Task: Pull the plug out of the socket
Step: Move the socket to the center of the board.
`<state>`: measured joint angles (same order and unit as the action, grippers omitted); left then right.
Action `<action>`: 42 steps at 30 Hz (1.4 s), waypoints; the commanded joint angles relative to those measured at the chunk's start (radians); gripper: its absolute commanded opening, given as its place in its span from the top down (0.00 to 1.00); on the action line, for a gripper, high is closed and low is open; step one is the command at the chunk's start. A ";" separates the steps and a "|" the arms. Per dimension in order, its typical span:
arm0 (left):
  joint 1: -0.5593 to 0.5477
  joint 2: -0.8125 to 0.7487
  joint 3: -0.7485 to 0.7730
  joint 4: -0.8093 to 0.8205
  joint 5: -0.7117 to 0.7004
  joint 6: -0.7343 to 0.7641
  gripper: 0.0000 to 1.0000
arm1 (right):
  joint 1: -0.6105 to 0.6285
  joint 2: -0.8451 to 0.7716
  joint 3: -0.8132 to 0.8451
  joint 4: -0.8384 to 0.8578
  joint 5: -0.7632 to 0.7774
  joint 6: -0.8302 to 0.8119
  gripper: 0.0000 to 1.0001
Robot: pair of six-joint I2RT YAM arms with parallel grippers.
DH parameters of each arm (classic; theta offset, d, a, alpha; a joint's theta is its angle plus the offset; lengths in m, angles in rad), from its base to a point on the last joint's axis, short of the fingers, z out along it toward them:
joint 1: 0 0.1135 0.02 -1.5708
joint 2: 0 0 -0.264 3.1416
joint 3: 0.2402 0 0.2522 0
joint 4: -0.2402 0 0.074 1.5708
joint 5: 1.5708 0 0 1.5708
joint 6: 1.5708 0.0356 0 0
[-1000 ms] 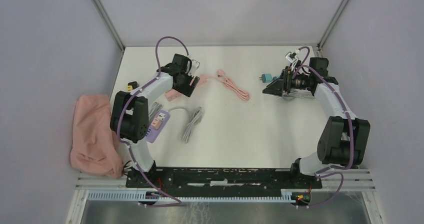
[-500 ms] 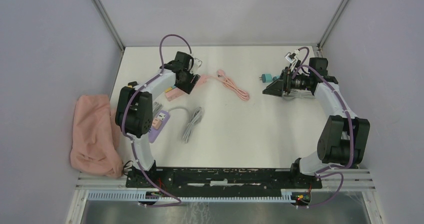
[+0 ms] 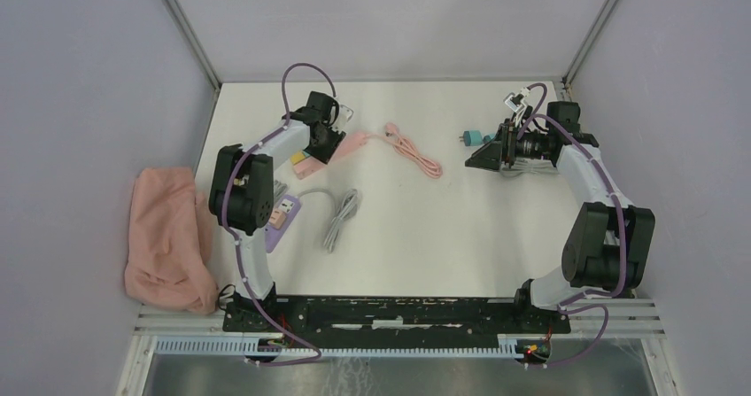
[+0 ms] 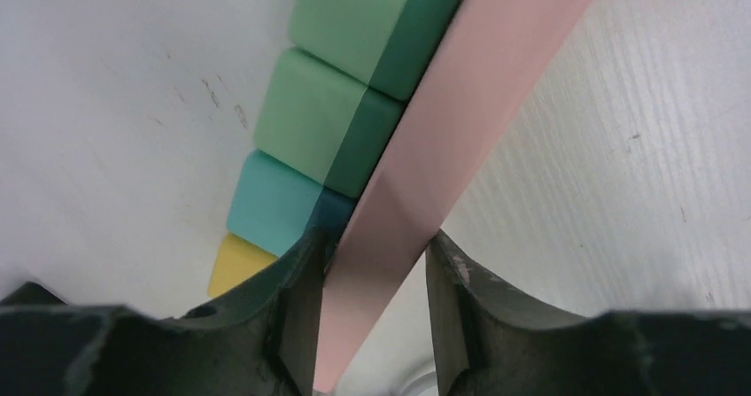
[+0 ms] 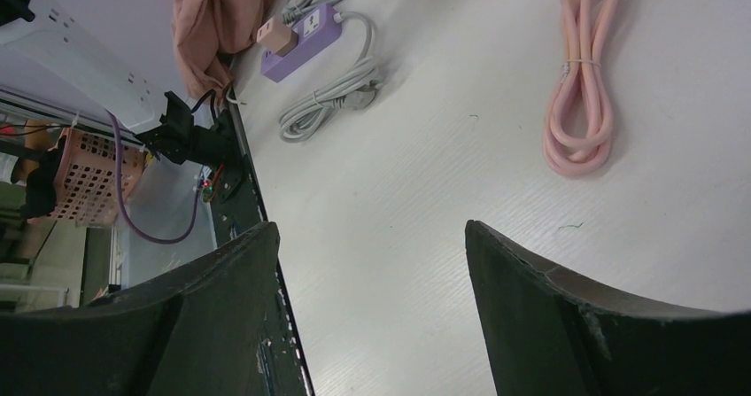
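A purple power strip [image 3: 285, 212] lies on the white table [image 3: 460, 236], with a pinkish plug [image 5: 274, 31] seated at the end away from its grey cable [image 3: 339, 219]. The cable lies bundled just right of the strip. A crumpled pink cloth [image 3: 164, 236] sits left of the strip at the table's edge, and a small teal plug [image 3: 476, 136] lies well apart to the strip's right.

Overhead: looking down on whole surface [image 3: 496, 236]. Left wrist: peering close at pink strip [image 4: 460, 104]. Right wrist: facing pink cable [image 5: 580, 64] (shared overhead).
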<state>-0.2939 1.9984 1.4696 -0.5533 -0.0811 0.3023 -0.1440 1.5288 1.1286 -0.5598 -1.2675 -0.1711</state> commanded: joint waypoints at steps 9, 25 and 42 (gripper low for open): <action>-0.020 -0.036 0.052 -0.031 0.041 -0.031 0.92 | 0.003 -0.002 0.054 -0.020 -0.060 -0.042 0.17; -0.330 -0.217 -0.044 0.043 -0.164 -0.242 0.97 | 0.026 0.003 0.053 -0.021 -0.067 -0.044 0.18; -0.571 -0.237 -0.062 -0.128 -0.532 -0.815 0.97 | 0.091 0.000 -0.053 0.251 0.096 0.209 0.18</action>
<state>-0.8402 1.8389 1.4010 -0.6579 -0.4850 -0.2920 -0.0879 1.5402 1.1305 -0.5251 -1.2533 -0.1268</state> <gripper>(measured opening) 0.363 0.825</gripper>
